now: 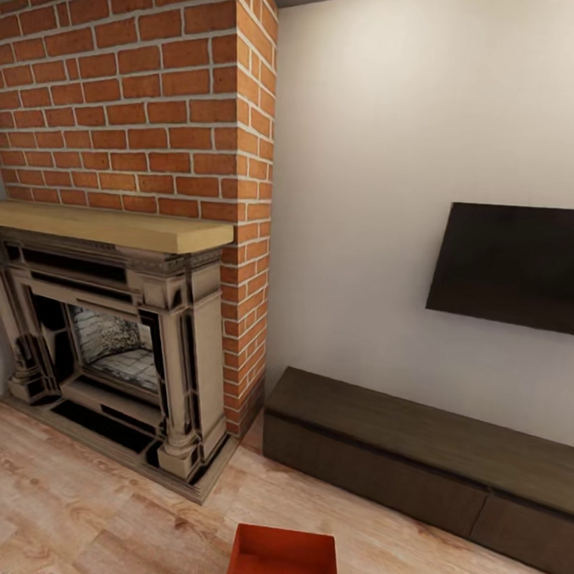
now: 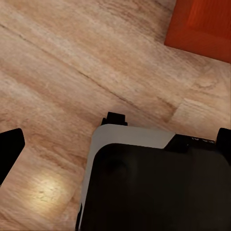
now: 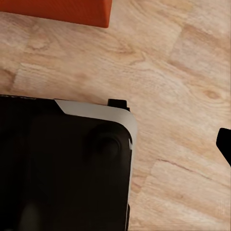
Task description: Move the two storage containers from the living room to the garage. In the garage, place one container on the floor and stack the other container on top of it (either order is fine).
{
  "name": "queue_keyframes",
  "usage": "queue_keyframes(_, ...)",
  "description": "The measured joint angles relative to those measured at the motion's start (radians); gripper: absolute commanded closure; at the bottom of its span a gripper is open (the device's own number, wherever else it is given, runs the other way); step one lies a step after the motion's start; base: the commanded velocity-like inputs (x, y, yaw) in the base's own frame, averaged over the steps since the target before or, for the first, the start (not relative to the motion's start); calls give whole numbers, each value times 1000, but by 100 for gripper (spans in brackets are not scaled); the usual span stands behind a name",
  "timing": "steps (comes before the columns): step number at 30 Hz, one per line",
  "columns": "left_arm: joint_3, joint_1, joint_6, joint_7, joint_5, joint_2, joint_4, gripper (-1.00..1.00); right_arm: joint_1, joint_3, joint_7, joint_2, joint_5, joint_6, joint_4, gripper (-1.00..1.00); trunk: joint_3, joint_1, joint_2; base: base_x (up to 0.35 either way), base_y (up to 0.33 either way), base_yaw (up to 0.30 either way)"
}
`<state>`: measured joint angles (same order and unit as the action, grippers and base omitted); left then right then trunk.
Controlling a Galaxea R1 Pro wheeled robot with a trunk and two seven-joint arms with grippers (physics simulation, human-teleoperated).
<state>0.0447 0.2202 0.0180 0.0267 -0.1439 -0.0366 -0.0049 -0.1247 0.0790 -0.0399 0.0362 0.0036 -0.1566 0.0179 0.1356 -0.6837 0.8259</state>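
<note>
One red-orange storage container (image 1: 285,560) sits on the light wood floor of the living room, at the bottom middle of the head view and cut off by the frame edge. Its corner also appears in the left wrist view (image 2: 202,24) and its side in the right wrist view (image 3: 57,9). My left gripper (image 2: 118,147) hangs above the floor, open and empty, with black fingertips (image 2: 10,147) at both frame edges. My right gripper (image 3: 115,144) is open too; one fingertip (image 3: 224,143) shows. Both grippers are well apart from the container.
A brick chimney wall (image 1: 137,91) with a fireplace (image 1: 105,344) and wooden mantel stands ahead on the left. A low dark cabinet (image 1: 421,457) runs along the white wall under a black TV (image 1: 517,267). My own dark base (image 2: 154,187) (image 3: 62,168) lies below both wrists.
</note>
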Motion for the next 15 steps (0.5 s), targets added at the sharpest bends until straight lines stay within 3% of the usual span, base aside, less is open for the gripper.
queue_keyframes(6,1,0,0,0,-2,-1,0,-100,0,1,6,-2,-28,-1,0,-100,10,0,0,0,0,-51)
queue_keyframes(15,-1,0,0,0,1,-3,0,-100,0,1,12,-3,-42,-1,0,-100,24,0,0,0,0,-139)
